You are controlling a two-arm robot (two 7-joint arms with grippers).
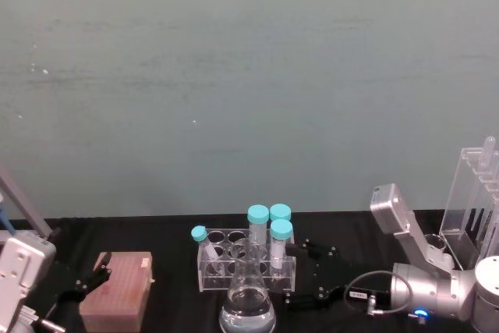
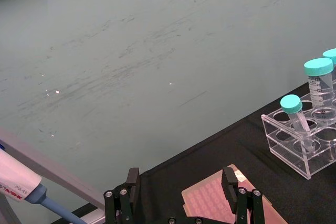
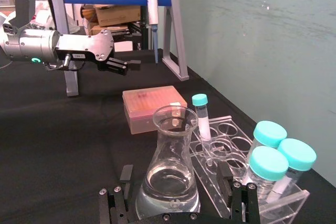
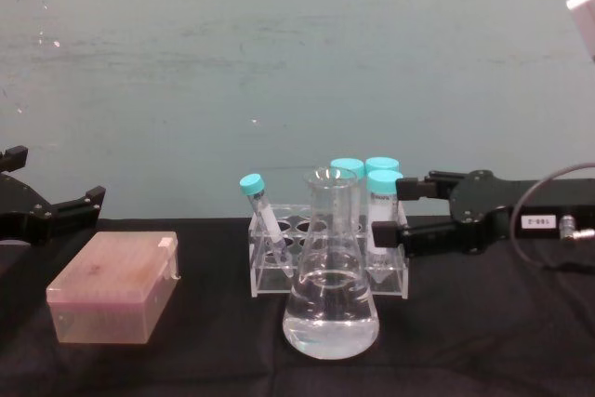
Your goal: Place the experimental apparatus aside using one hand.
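Right gripper (image 1: 291, 274) is low over the black table cover (image 1: 148, 233), jaws spread wide and pointing toward the robot's left. The conical flask (image 1: 247, 302), holding clear liquid, stands upright just ahead of its fingertips, not between them. The clear tube rack (image 1: 234, 263) with teal-capped tubes (image 1: 270, 220) is just beside its farther finger; whether they touch cannot be told. The tall acrylic pipette rack (image 1: 472, 200) stands well behind this gripper, past its wrist on the outer side. Left gripper (image 1: 83, 286) is also spread, with the pink tip box (image 1: 117, 292) directly off its fingertips.
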